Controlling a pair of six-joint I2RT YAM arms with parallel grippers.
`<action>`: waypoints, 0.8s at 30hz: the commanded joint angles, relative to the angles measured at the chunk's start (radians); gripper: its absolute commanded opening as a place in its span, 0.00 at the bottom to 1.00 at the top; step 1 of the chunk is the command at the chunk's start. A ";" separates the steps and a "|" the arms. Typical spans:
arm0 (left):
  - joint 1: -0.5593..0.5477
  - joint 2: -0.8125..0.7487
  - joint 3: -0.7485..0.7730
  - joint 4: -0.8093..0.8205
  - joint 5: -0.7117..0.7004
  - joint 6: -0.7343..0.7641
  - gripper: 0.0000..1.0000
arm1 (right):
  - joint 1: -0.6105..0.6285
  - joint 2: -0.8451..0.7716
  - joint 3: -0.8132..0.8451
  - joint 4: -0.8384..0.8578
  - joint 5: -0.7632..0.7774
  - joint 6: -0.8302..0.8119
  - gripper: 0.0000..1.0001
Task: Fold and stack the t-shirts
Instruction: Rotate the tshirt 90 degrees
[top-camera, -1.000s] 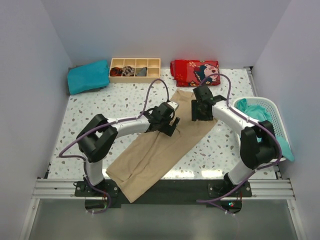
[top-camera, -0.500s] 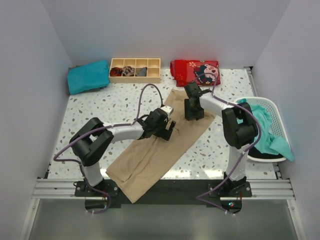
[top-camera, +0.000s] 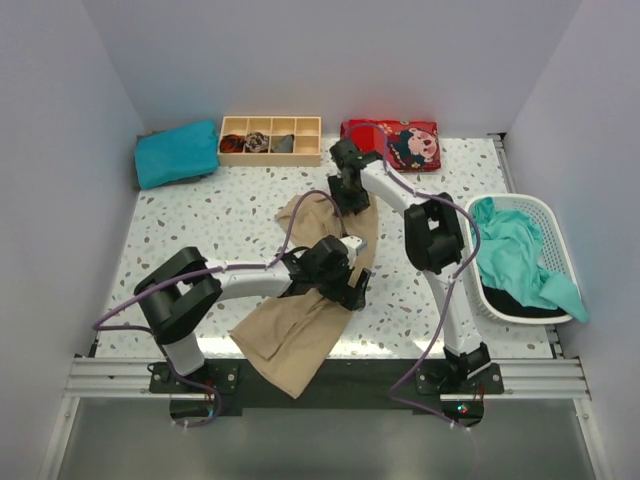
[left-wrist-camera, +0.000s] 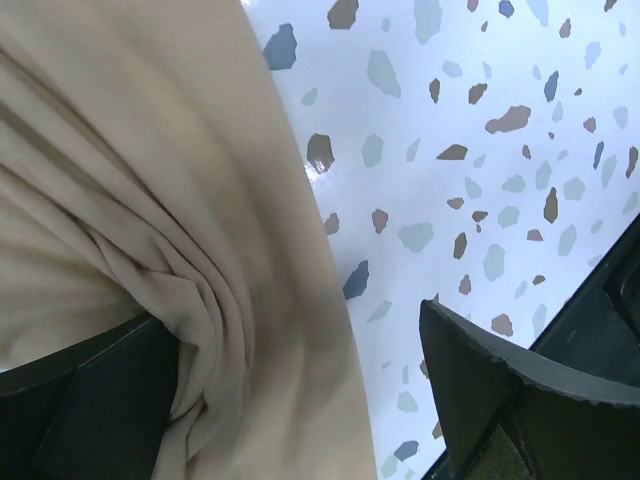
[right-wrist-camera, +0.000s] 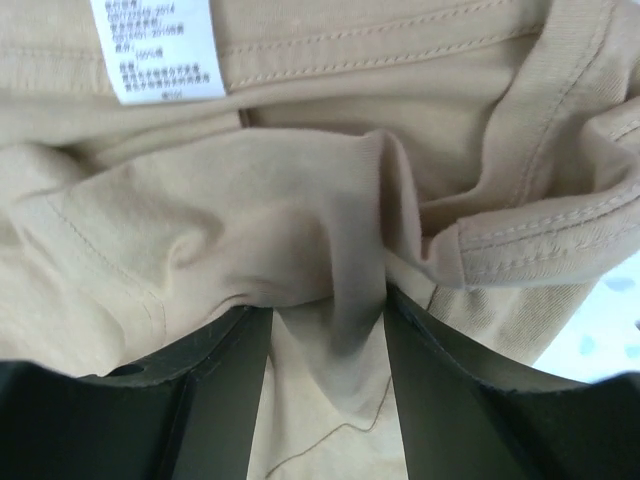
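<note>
The tan t-shirt (top-camera: 290, 330) lies bunched on the speckled table, running from the near edge up to the middle. My right gripper (top-camera: 348, 192) is at its far end, part open around a fold of the cloth. The right wrist view shows that fold (right-wrist-camera: 345, 260) between the fingers of the right gripper (right-wrist-camera: 325, 340), near the white label (right-wrist-camera: 155, 50). My left gripper (top-camera: 345, 283) stands open over the shirt's right edge. The left gripper (left-wrist-camera: 300, 400) has tan cloth (left-wrist-camera: 120, 180) against one finger and bare table under the other. A folded teal t-shirt (top-camera: 176, 152) sits at the back left.
A white basket (top-camera: 545, 205) at the right edge holds another teal t-shirt (top-camera: 515, 255). A wooden compartment tray (top-camera: 270, 140) and a folded red patterned cloth (top-camera: 392, 143) stand along the back wall.
My right gripper moved left and toward the back, dragging the shirt's far end with it so the cloth bunched up. The left gripper shifted nearer and slightly right over the shirt.
</note>
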 joint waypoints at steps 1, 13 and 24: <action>-0.022 -0.008 0.033 -0.149 0.154 -0.063 1.00 | 0.029 0.142 0.156 -0.054 -0.067 -0.048 0.54; 0.022 -0.007 0.201 -0.132 0.247 -0.069 1.00 | 0.026 0.264 0.440 -0.102 -0.055 -0.099 0.57; 0.231 -0.195 0.222 -0.385 -0.272 0.066 1.00 | -0.013 -0.175 0.004 0.161 -0.012 -0.134 0.58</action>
